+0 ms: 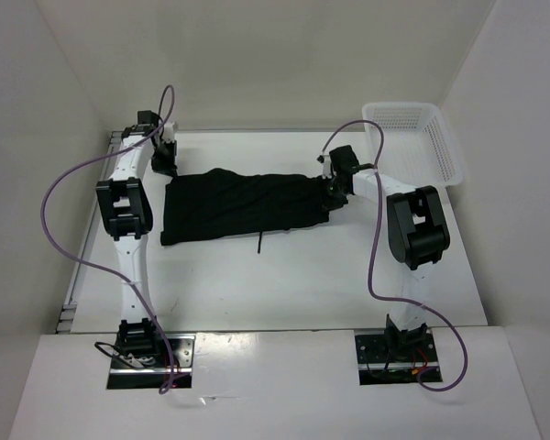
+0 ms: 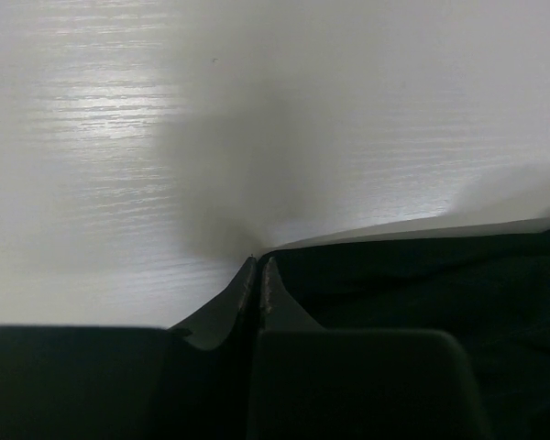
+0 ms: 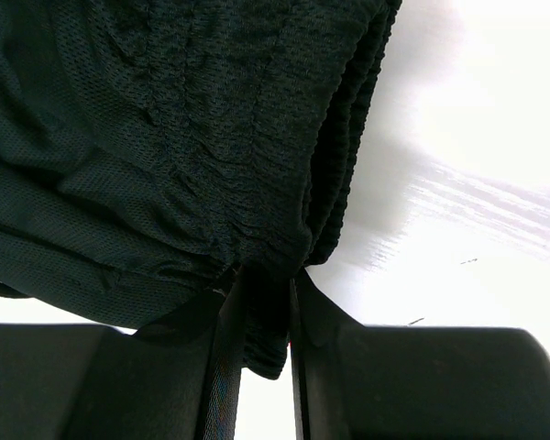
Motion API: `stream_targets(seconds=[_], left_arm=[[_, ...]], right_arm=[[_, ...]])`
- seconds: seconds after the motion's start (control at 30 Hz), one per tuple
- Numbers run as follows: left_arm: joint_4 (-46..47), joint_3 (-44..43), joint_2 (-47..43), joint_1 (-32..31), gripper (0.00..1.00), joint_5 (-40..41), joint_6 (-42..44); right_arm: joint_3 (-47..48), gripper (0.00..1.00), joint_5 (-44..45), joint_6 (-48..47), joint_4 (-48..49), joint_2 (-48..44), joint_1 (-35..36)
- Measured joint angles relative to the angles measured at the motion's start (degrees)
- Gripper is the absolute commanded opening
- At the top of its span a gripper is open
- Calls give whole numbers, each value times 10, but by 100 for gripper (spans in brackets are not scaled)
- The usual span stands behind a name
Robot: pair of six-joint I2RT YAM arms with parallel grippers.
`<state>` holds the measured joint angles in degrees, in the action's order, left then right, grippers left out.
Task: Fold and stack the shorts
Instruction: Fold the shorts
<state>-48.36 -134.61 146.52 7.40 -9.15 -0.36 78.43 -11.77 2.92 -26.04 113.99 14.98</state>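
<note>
One pair of shorts (image 1: 243,206) lies flat on the table (image 1: 284,284), seemingly folded once into a long strip; further folding and stacking remain. Right jaws clamp its right end. Left jaws are closed at its far-left corner; whether they pinch cloth is unclear.

Top view: left gripper (image 1: 165,163) fingertips hidden from above near far left corner. Right gripper (image 1: 334,194) tips likewise lost against shorts (image 1: 243,206).
Left wrist view: blurred; shorts run off right edge; fabric between pressed-together fingers (image 2: 240,298) not discernible.
Right wrist view: shorts cropped at top and left; pinched fold hides layers beneath.
</note>
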Motion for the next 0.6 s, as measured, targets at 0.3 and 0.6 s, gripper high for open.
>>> stream_targets(seconds=[0.3,0.6], left_arm=[[6,15,-8,29,0,17,-1],[9,54,-32,37,47,30,2]], right_arm=[[0,0,4,-24,4,-3,0],[2,0,-11,-39,7,-4,1]])
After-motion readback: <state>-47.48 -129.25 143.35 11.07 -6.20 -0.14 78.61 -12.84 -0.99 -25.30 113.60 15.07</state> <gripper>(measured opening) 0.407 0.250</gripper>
